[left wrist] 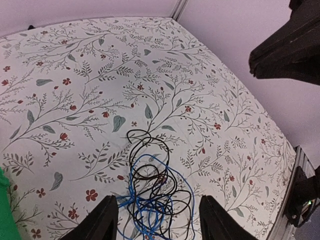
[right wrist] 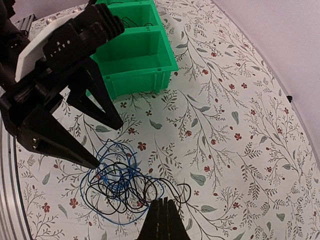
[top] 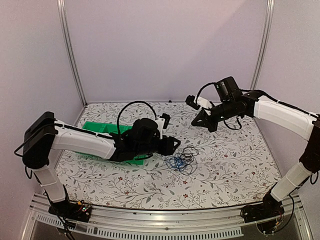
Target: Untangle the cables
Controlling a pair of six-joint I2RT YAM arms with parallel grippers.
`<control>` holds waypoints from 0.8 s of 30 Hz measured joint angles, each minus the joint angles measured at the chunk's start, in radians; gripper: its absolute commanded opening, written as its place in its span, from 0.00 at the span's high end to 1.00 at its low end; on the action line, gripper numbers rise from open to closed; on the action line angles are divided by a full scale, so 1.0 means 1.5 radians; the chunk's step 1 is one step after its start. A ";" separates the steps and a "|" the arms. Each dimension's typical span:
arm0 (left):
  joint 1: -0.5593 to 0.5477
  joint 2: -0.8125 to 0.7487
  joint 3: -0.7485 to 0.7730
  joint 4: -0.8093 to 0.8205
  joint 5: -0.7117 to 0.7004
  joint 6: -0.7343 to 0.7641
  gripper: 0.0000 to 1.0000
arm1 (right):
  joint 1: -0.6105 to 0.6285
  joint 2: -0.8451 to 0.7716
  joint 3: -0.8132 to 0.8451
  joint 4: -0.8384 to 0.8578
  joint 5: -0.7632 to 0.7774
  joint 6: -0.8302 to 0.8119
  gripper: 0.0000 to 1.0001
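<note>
Table (top: 235, 165) with floral cloth, broad bare stretch at right and back. Green bin (top: 97, 129) at left, close behind left arm. Part open, left claw (top: 173, 145) is above the table, cables (top: 182, 159) just ahead between its tips. High at back right, right claw (top: 196, 121); only its wrist view shows fingers (right wrist: 162, 220) pressed together. Snarl blue-black, near centre, well clear of edges.

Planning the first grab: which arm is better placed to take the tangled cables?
Probably left: the left gripper is open, near the cables. The right gripper is shut and higher up.
</note>
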 measured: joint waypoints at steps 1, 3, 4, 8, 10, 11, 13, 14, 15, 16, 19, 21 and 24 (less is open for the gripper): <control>0.000 0.009 0.012 0.002 0.002 0.000 0.44 | 0.000 -0.004 0.000 0.000 0.002 0.003 0.98; 0.000 0.028 0.044 -0.003 0.002 -0.003 0.44 | -0.001 -0.008 -0.001 0.001 0.006 0.014 0.90; 0.000 0.037 0.058 -0.005 0.000 -0.006 0.44 | -0.003 -0.008 -0.002 0.003 0.007 0.019 0.82; 0.000 0.056 0.083 -0.005 0.001 -0.025 0.44 | -0.027 0.010 -0.027 0.013 -0.006 0.043 0.68; 0.000 0.063 0.083 -0.007 0.004 -0.039 0.44 | -0.041 0.034 -0.047 0.022 -0.008 0.040 0.65; 0.000 0.068 0.083 -0.007 0.005 -0.044 0.45 | -0.047 0.050 -0.060 0.026 -0.008 0.034 0.64; 0.000 0.077 0.083 -0.009 0.008 -0.054 0.45 | -0.052 0.079 -0.080 0.032 0.000 0.024 0.63; 0.000 0.080 0.083 -0.009 0.010 -0.058 0.45 | -0.053 0.094 -0.087 0.034 0.003 0.018 0.62; 0.000 0.083 0.083 -0.009 0.012 -0.062 0.45 | -0.053 0.106 -0.092 0.035 0.005 0.012 0.61; 0.000 0.084 0.083 -0.010 0.015 -0.065 0.45 | -0.053 0.121 -0.094 0.037 0.008 0.007 0.61; 0.000 0.085 0.082 -0.011 0.020 -0.075 0.45 | -0.051 0.149 -0.094 0.051 0.018 -0.009 0.59; 0.000 0.085 0.080 -0.010 0.021 -0.083 0.45 | -0.050 0.172 -0.092 0.062 0.022 -0.024 0.59; 0.000 0.085 0.061 -0.004 0.025 -0.097 0.45 | -0.048 0.195 -0.090 0.068 0.025 -0.038 0.59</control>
